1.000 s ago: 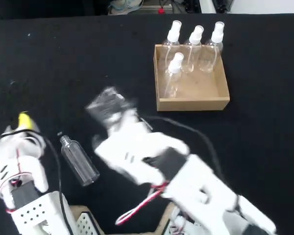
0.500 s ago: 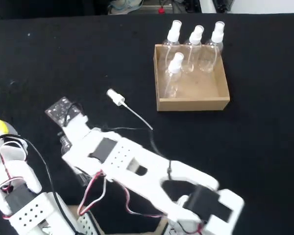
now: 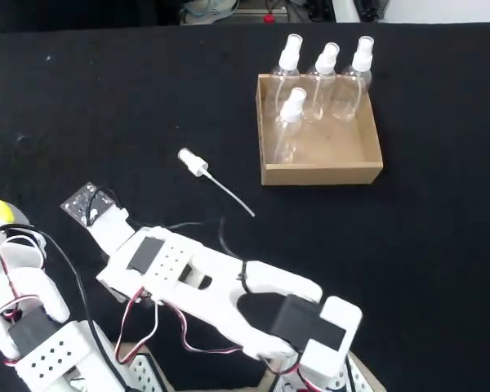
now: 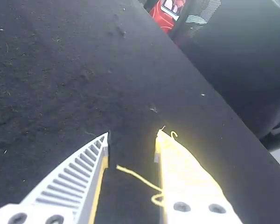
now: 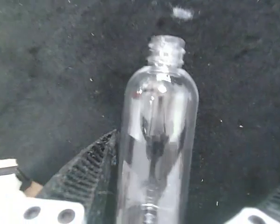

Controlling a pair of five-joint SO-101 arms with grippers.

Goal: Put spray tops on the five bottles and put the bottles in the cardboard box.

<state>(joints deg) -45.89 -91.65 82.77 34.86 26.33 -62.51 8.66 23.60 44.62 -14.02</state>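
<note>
Right gripper (image 5: 196, 158) spread wide, straddling the uncapped clear bottle (image 5: 158, 130) lying on the black table (image 3: 106, 98). Loose spray top (image 3: 193, 162) lies near the cardboard box (image 3: 320, 173). Left gripper (image 4: 130, 140) parted over cloth.

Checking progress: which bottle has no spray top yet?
The bottle inside the open right gripper: its threaded neck is bare, while the four bottles in the cardboard box wear white spray tops.

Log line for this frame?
cardboard box: four capped bottles inside | fifth bottle: uncapped, lying in open right tool | spray top: loose on table | left tool: open, empty
</note>
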